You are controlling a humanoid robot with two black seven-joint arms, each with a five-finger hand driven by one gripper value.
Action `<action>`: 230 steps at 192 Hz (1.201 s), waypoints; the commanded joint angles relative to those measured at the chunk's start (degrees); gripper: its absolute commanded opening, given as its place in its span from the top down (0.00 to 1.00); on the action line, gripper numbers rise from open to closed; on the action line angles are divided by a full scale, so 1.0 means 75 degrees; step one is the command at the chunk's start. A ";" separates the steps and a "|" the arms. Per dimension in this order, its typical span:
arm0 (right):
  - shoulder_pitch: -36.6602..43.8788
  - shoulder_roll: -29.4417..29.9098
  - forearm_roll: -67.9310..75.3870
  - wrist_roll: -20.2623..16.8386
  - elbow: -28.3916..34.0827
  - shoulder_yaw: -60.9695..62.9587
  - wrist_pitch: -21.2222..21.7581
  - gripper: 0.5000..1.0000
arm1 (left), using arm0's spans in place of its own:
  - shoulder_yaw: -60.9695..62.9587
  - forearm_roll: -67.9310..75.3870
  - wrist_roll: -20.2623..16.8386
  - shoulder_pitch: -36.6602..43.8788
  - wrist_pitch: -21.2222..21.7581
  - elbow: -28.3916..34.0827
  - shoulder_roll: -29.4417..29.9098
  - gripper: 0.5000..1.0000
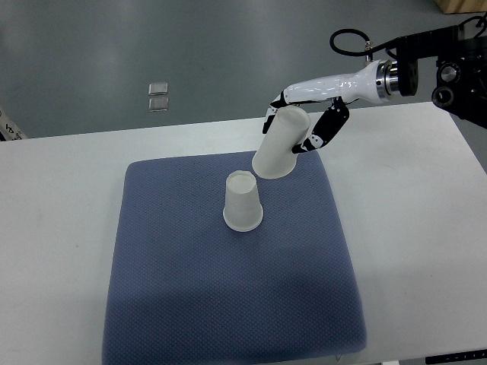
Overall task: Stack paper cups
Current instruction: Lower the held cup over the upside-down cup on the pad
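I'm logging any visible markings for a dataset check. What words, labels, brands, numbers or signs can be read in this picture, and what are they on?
None can be read.
Held paper cup in the right hand: plain white, no print visible.
Upside-down paper cup on the blue mat: plain white, no print visible.
Object at the left edge: dark marks, too small and cut off to read.
White table: no markings.
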 commanded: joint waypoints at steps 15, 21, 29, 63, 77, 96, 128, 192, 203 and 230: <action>0.0215 0.0560 0.0037 -0.0002 -0.0138 -0.0032 0.0118 0.75 | -0.0002 0.0007 0.0000 0.0000 0.0008 -0.0005 0.0000 0.00; 0.0226 0.0654 0.0037 -0.0002 -0.0150 -0.0043 0.0130 0.75 | 0.0010 -0.0004 0.0000 0.0000 0.0008 -0.0005 0.0000 0.00; 0.0226 0.0759 0.0037 -0.0025 -0.0150 -0.0043 0.0130 0.75 | -0.0002 -0.0004 0.0000 0.0000 0.0008 -0.0005 0.0000 0.00; 0.0191 0.0888 0.0026 -0.0271 -0.0162 -0.0043 0.0142 0.73 | -0.0002 -0.0004 0.0000 0.0000 0.0008 -0.0005 0.0000 0.00; 0.0168 0.0900 0.0026 -0.0271 -0.0209 -0.0043 0.0142 0.73 | 0.0010 -0.0004 0.0000 0.0000 -0.0004 -0.0005 0.0000 0.00; 0.0156 0.0935 0.0026 -0.0271 -0.0232 -0.0043 0.0212 0.73 | -0.0002 -0.0004 0.0000 0.0000 -0.0004 -0.0005 0.0000 0.00; 0.0156 0.1076 0.0026 -0.0283 -0.0232 -0.0043 0.0235 0.73 | -0.0002 -0.0004 0.0000 0.0000 0.0008 0.0007 0.0000 0.00; 0.0121 0.1193 0.0014 -0.0283 -0.0443 -0.0125 0.0224 0.73 | -0.0002 0.0007 0.0000 0.0000 0.0008 -0.0005 0.0000 0.00; 0.0133 0.1263 0.0014 -0.0283 -0.0642 -0.0278 0.0189 0.73 | -0.0002 -0.0004 0.0000 0.0000 0.0008 -0.0005 0.0000 0.00; 0.0109 0.1404 0.0026 -0.0283 -0.0748 -0.0301 0.0177 0.72 | -0.0002 -0.0004 0.0000 0.0000 0.0008 -0.0005 0.0000 0.00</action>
